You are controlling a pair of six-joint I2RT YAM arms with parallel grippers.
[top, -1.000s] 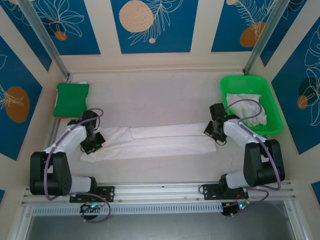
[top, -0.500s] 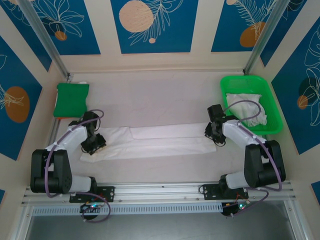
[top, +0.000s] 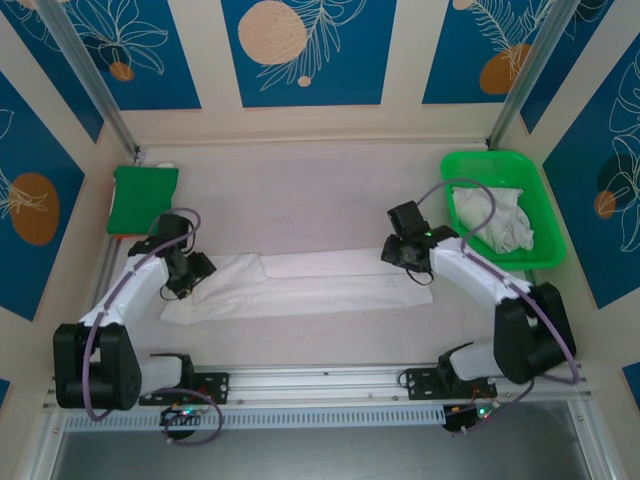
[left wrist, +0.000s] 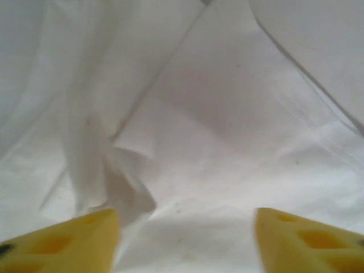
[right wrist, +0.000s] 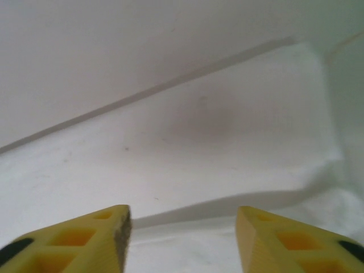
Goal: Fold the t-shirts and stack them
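A white t-shirt (top: 300,285) lies folded into a long narrow strip across the middle of the table. My left gripper (top: 197,268) hovers over its left end, open, with wrinkled cloth (left wrist: 216,114) below its yellow fingers (left wrist: 74,239) and nothing between them. My right gripper (top: 393,252) is over the strip's right end, open too. Under it the folded edge of the shirt (right wrist: 199,131) lies flat on the table. Another white t-shirt (top: 497,220) lies crumpled in the green tray (top: 490,156) at the back right.
A flat green item (top: 143,198) sits at the back left, close to the left arm. Metal posts (top: 95,80) stand at both back corners, and a rail (top: 320,378) runs along the near edge between the arm bases.
Both grippers have opened and let go of the shirt's ends. The right gripper rose and moved left and back; the left one drew slightly back. The strip stays flat.
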